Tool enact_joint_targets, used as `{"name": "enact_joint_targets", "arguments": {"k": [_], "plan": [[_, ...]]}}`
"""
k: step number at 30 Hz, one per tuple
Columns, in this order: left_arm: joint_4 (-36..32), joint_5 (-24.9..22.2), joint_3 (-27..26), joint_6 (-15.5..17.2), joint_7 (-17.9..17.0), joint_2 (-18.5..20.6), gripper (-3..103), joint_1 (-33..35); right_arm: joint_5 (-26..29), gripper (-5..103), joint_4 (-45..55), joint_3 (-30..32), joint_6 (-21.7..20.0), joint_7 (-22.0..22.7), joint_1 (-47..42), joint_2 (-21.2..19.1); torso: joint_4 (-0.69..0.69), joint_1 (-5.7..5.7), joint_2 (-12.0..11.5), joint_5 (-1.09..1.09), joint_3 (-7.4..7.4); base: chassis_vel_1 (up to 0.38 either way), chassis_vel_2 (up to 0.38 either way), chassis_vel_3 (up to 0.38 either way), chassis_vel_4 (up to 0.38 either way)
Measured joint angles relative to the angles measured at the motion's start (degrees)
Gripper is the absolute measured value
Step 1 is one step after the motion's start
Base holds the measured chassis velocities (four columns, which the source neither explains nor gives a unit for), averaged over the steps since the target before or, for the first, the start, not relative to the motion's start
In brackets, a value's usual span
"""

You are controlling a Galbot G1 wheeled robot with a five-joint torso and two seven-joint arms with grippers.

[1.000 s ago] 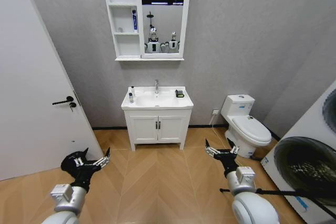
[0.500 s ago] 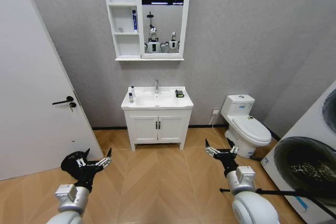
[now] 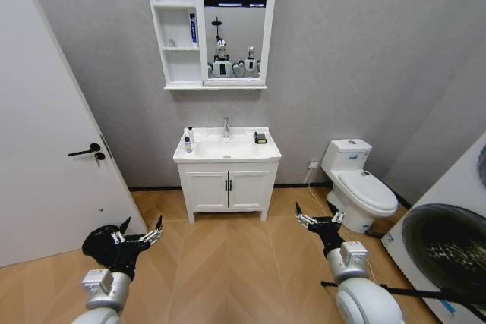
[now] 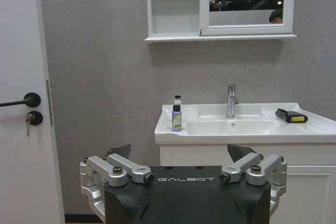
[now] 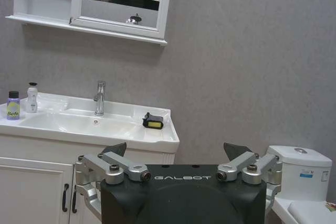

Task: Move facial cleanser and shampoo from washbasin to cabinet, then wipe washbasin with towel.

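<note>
White ceramic marks your target: the washbasin (image 3: 227, 154) carries two bottles (image 4: 177, 114) at its left rim and the towel (image 3: 260, 137) at its right (cabinet (image 3: 176, 24) directly above). Drive up squarely. Left gripper (image 3: 137, 236) and right gripper (image 3: 319, 220) hang low, well short of it, fingers spread, empty.

White washbasin (image 3: 227, 151); black, yellow-edged towel (image 3: 260, 137); purple bottle (image 4: 176, 118); white cabinet (image 3: 176, 28); herringbone wood floor (image 3: 228, 263).
</note>
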Motion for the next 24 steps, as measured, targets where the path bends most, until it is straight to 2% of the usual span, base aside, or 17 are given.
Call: {"name": "enact_joint_targets", "arguments": {"k": [14, 16, 24], "plan": [[1.1, -0.2, -0.5, -0.2, 0.6, 0.0, 100, -0.1, -0.6, 100, 0.0, -0.1, 0.0, 0.1, -0.2, 0.7, 0.01, -0.02, 0.0, 0.03, 0.00, -0.182, 0.186, 0.180, -0.184], [1.3, -0.3, -0.4, -0.2, 0.7, 0.2, 100, -0.7, -0.7, 100, -0.2, -0.1, 0.0, 0.0, -0.2, 0.8, -0.02, -0.02, 0.0, 0.01, -0.01, -0.180, 0.174, 0.185, -0.196], [1.7, -0.2, -0.3, -0.2, 0.7, 0.4, 100, -1.6, -0.4, 100, -0.6, 0.6, 0.0, 0.0, 0.0, 0.0, 0.02, -0.02, 0.0, 0.04, 0.00, -0.187, 0.196, 0.196, -0.187]]}}
